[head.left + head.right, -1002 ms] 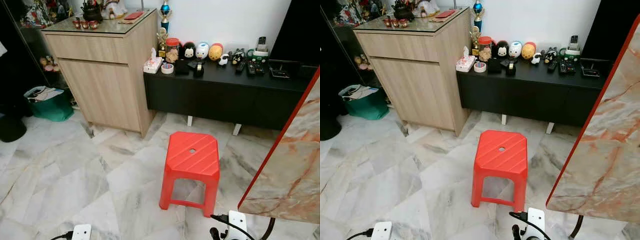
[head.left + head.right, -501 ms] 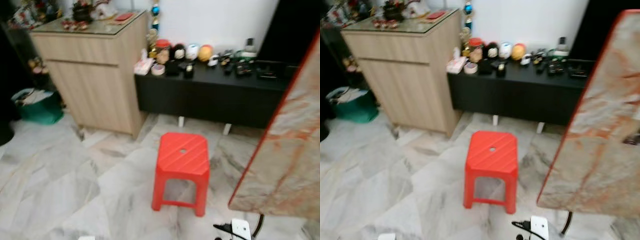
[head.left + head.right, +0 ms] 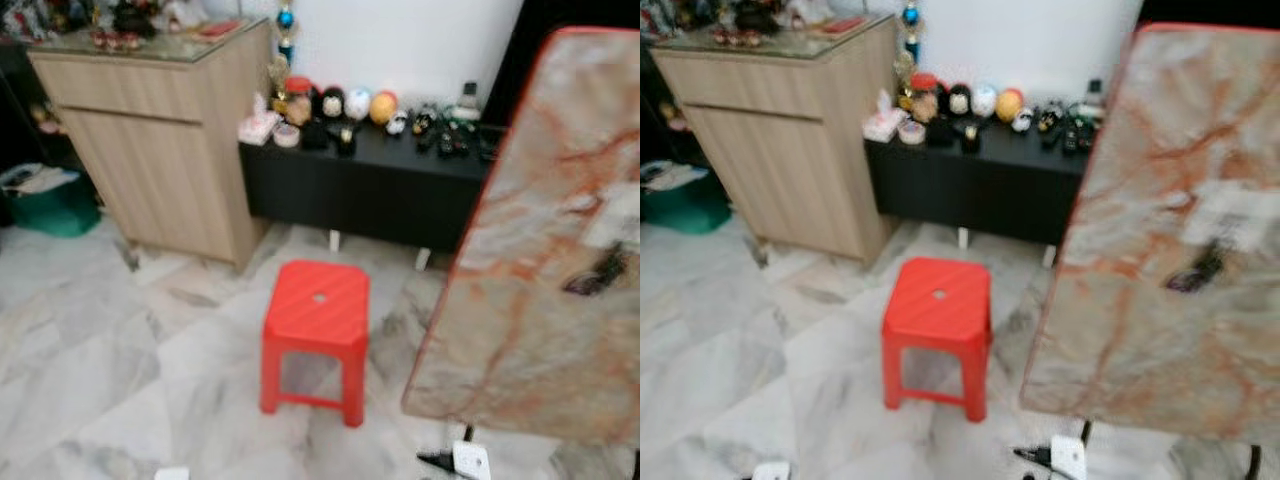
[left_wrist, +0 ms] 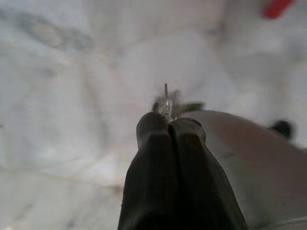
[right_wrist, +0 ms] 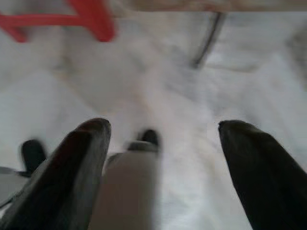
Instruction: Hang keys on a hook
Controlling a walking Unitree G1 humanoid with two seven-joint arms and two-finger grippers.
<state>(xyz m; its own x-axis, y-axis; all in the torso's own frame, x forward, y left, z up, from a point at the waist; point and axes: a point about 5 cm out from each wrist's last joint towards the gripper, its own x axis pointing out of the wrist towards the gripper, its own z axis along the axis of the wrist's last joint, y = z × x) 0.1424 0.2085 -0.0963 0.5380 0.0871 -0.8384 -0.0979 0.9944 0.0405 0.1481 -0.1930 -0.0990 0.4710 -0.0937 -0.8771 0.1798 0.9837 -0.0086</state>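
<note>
In the left wrist view my left gripper (image 4: 168,125) is shut on a small bunch of metal keys (image 4: 167,101), whose tips stick out past the black fingertips above the marble floor. My right gripper (image 5: 163,128) hangs open over the floor, its two black fingers (image 5: 86,143) wide apart with nothing between them. The eye views are blurred.
A red plastic stool (image 3: 316,300) stands on the marble floor ahead. A marble-patterned table top with a red edge (image 3: 530,300) rises close on the right, with a small dark object (image 3: 596,272) on it. Behind are a black low cabinet (image 3: 380,195), a wooden cabinet (image 3: 160,150) and a green bag (image 3: 45,200).
The whole picture has slid left and blurred, so the camera has turned right. The marble table top takes up far more of the right side.
</note>
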